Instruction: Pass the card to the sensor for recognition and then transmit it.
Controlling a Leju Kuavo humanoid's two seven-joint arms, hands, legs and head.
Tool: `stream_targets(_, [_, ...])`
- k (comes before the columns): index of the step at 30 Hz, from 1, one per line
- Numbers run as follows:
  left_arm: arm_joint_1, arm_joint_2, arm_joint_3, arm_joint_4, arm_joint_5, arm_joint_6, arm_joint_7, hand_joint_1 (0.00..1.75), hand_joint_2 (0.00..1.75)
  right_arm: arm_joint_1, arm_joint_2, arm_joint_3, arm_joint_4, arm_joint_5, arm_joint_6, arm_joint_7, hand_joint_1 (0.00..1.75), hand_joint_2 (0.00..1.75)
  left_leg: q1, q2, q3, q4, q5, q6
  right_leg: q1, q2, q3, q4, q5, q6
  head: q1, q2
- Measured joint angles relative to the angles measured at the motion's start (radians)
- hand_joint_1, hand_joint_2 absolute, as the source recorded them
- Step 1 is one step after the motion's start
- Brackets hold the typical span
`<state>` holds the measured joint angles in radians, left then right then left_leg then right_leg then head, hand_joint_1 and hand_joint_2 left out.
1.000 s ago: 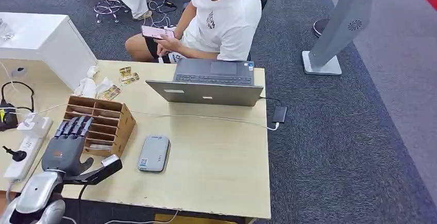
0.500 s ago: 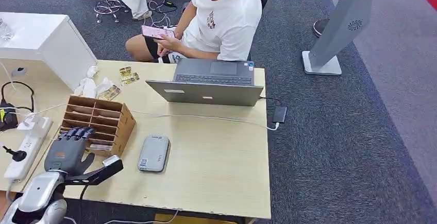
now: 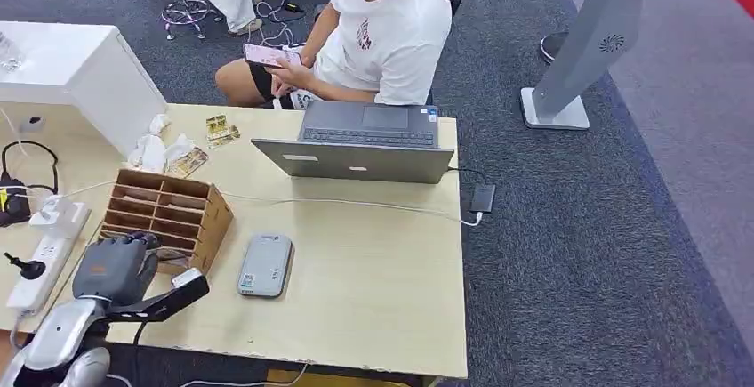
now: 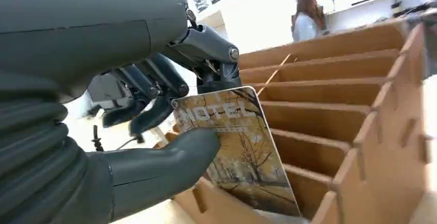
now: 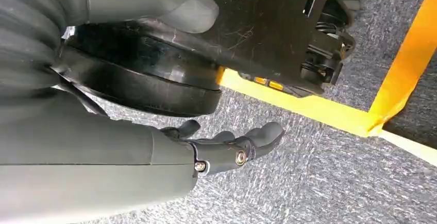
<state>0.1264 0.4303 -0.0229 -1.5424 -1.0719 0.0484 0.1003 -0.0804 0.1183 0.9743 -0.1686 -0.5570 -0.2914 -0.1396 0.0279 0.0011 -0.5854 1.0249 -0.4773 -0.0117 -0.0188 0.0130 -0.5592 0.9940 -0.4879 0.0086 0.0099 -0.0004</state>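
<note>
A white power strip [image 3: 46, 258] lies at the far left of the table [image 3: 373, 289], with a plug and black cables beside it. Next to it, the robot's left hand [image 3: 114, 267] sits at the near end of the cardboard slot organizer [image 3: 169, 213]. In the left wrist view, the thumb [image 4: 170, 157] and the dark fingers [image 4: 154, 113] are clamped on a card [image 4: 239, 152] printed "MOTEL" over an autumn-tree picture; the card stands tilted with its lower end inside one of the organizer's slots [image 4: 319, 126]. To the right of the organizer, a grey card sensor [image 3: 265, 264] lies flat on the table, apart from the hand. Further right and back stands an open laptop [image 3: 360, 147], a white cable running across the table in front of it. A person in a white shirt [image 3: 391, 36] sits behind the laptop, holding a phone. The right hand [image 5: 232, 147] hangs over grey carpet and yellow floor tape, fingers loosely apart, holding nothing.
</note>
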Motion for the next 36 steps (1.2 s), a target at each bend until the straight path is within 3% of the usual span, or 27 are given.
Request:
stream_targets(4, [0.024,0.024,0.0,-0.076,0.016,0.003,-0.011,1.75,1.75,0.0,0.0,0.0,0.0,-0.005,-0.002,-0.002,0.0,1.75,0.0,-0.001,0.0,0.0,0.0,0.0,0.0,-0.001,0.001,0.0,0.0,0.0,0.0,0.0])
stream_targets(13, [0.121,0.095,0.003,-0.433,-0.012,0.162,-0.053,1.75,1.75,0.006,0.002,-0.011,0.013,-0.056,-0.009,-0.037,0.0,1.75,0.0,0.0,0.0,0.0,0.0,0.0,0.0,0.0,0.0,0.0,0.0,0.0,0.0,0.0])
stream_targets(18, [0.023,0.109,0.006,-0.489,0.053,0.164,-0.052,1.75,1.75,0.005,0.003,-0.012,0.019,-0.048,0.003,-0.042,0.0,1.75,0.0,-0.004,0.0,0.0,0.0,0.0,0.0,-0.005,-0.001,0.0,0.0,0.0,0.0,0.0])
stream_targets(20, [-0.058,0.107,0.005,-0.471,0.056,0.141,-0.047,1.75,1.75,0.004,0.003,-0.011,0.019,-0.033,0.006,-0.039,0.0,1.75,0.0,-0.005,0.0,0.0,0.002,0.0,0.0,-0.005,-0.001,0.0,0.0,0.0,0.0,0.0])
stream_targets(23, [-0.206,0.095,0.003,-0.357,0.016,0.133,-0.027,1.75,1.75,-0.001,0.003,-0.002,0.018,-0.002,0.019,-0.026,0.0,1.75,0.0,-0.006,0.001,0.0,0.004,0.0,0.0,-0.007,0.001,0.0,0.002,-0.002,0.0,0.0])
stream_targets(26, [-0.331,0.08,-0.009,-0.224,-0.028,0.179,-0.03,1.75,1.75,-0.005,0.003,0.006,0.014,0.013,0.024,-0.013,0.0,1.75,0.0,-0.005,0.001,0.0,0.005,-0.001,0.0,-0.005,0.001,0.001,0.003,-0.002,0.0,0.0])
stream_targets(28, [-0.398,0.069,-0.02,-0.128,-0.066,0.248,-0.031,1.75,1.75,-0.007,0.003,0.014,0.009,0.023,0.029,-0.009,0.0,1.75,0.0,-0.004,0.001,0.0,0.005,-0.001,0.0,-0.004,0.001,0.001,0.004,-0.002,0.0,0.0])
stream_targets(30, [-0.445,0.059,-0.025,-0.054,-0.091,0.296,-0.033,1.75,1.75,-0.008,0.003,0.022,0.008,0.027,0.034,-0.007,0.0,1.75,0.0,-0.004,0.001,0.0,0.005,-0.001,0.0,-0.004,0.001,0.001,0.004,-0.002,0.0,0.0])
stream_targets(36, [-0.522,0.034,-0.041,0.08,-0.128,0.319,-0.032,1.75,1.75,-0.009,0.003,0.034,0.005,0.039,0.038,0.001,0.0,1.75,0.0,-0.003,0.0,0.0,0.005,0.0,0.0,-0.002,-0.001,0.0,0.003,-0.002,-0.001,0.0])
